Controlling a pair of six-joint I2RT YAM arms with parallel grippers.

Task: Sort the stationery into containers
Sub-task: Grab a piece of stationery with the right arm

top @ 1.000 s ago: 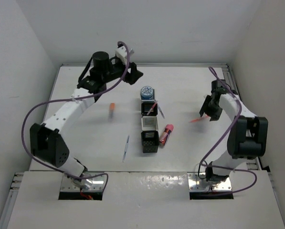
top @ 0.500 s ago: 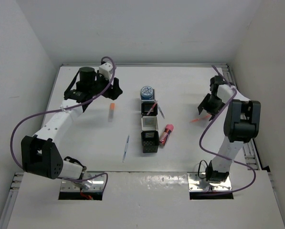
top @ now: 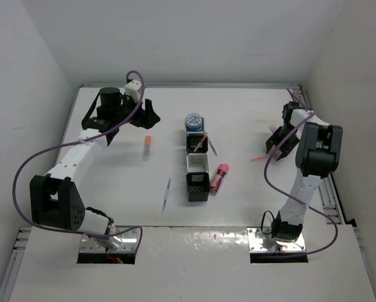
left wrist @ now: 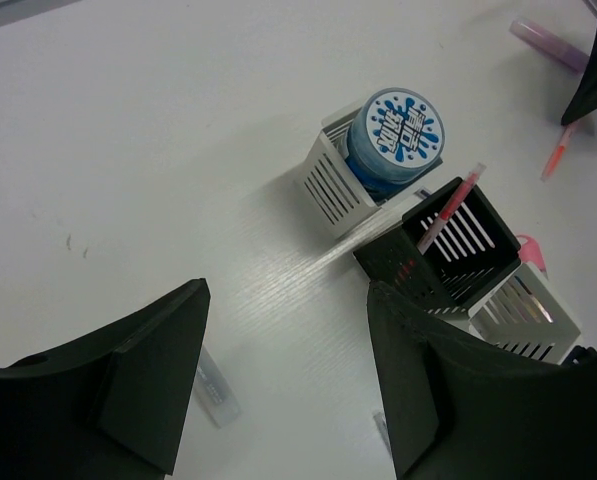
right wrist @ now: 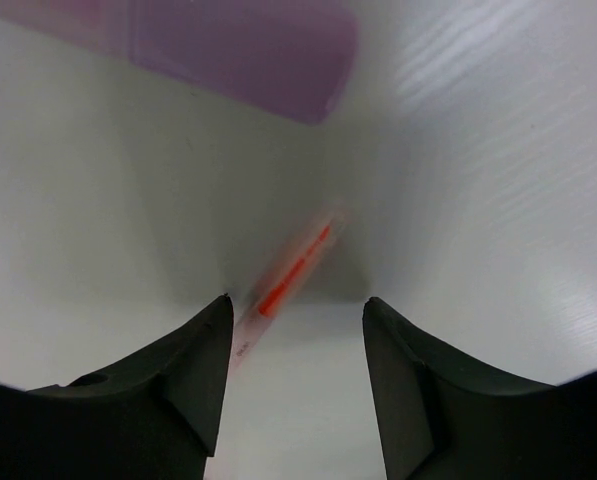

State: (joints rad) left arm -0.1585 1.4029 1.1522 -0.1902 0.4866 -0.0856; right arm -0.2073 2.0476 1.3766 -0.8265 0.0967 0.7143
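On the right side of the desk (top: 250, 113), well apart from the row of cups (top: 198, 182), the thin orange pen (right wrist: 298, 262) lies flat and slanted between the fingers (right wrist: 158, 400) of the right tool (right wrist: 296, 305), which is open and holds nothing, and farther back the left tool (left wrist: 288, 290) is open and empty too.

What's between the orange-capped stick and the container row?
Nothing: in the top view, only bare table separates the orange-capped stick from the container row.
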